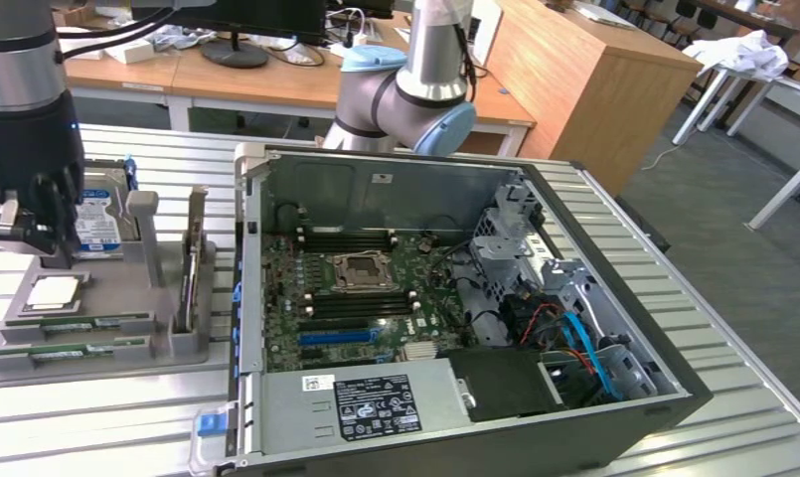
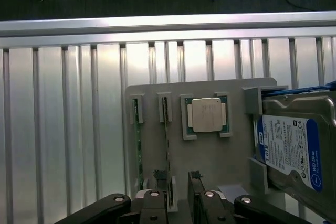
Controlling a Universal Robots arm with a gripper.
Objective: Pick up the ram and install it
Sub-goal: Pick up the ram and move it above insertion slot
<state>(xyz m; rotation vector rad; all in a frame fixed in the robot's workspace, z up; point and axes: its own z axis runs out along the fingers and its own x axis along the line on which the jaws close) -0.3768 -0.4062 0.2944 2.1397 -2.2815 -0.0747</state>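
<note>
Grey plastic carries everything here: a moulded holder (image 1: 121, 293) sits on the slatted aluminium table (image 1: 108, 417), to the exterior view's left of the open computer case (image 1: 373, 189). Two sticks stand on edge in narrow slots along the holder's edge nearest the exterior camera, side by side and parallel. The inner ram stick (image 2: 167, 140) is just beside the processor chip (image 2: 207, 115), and the outer ram stick (image 2: 137, 145) runs closest to that edge. A hard drive (image 2: 294, 148) stands in the bracket at the holder's far edge.

The gripper (image 2: 182, 182) hangs over the end of the holder away from the case. Its fingers (image 2: 169, 195) are parted with nothing between them, and bare grey plastic shows in the gap.

Going by the wrist view, the inner ram stick's long axis runs straight away from the gripper. Its near end lines up with one finger rather than with the gap, so I judge the jaws sit a touch towards the processor side of it. The gap runs parallel to the stick, so the pads face its thin flat sides.

The pick looks not yet made. Both sticks are seated in their slots, and the motherboard (image 1: 353, 298) inside the case lies well apart, towards the exterior view's right.
</note>
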